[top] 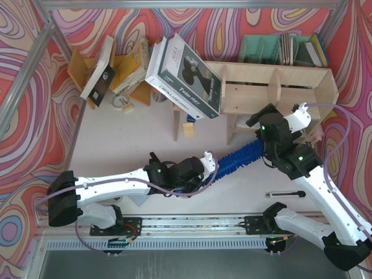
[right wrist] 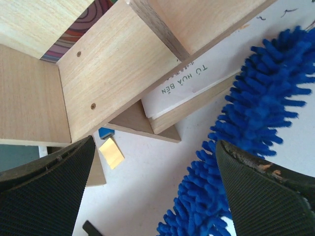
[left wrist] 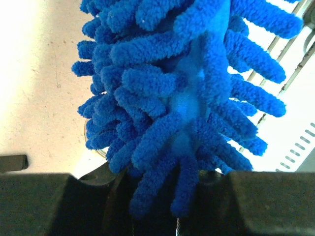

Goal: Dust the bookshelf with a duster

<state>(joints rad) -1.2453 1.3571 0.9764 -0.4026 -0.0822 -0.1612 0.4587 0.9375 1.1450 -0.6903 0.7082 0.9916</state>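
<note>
duster [top: 241, 156]: mid-table, slanting toward the bookshelf legs; soft, floppy blue microfibre pile.
left gripper [top: 212, 165]: clenched on the duster's fluffy near end; a grip on pile will likely slip, so sweep lightly.
right gripper [right wrist: 155, 142]: jaws wide apart, holding nothing; duster beside one finger.
bookshelf [top: 273, 81]: table's far-right corner; pale plywood, flat panels, square edges.

in the way: big black-and-white book [top: 185, 78] tilted over left end of pale plywood bookshelf [top: 290, 87]; fluffy blue duster [top: 238, 158] stretched across its front | free: white table [top: 131, 136] left of the legs
</note>
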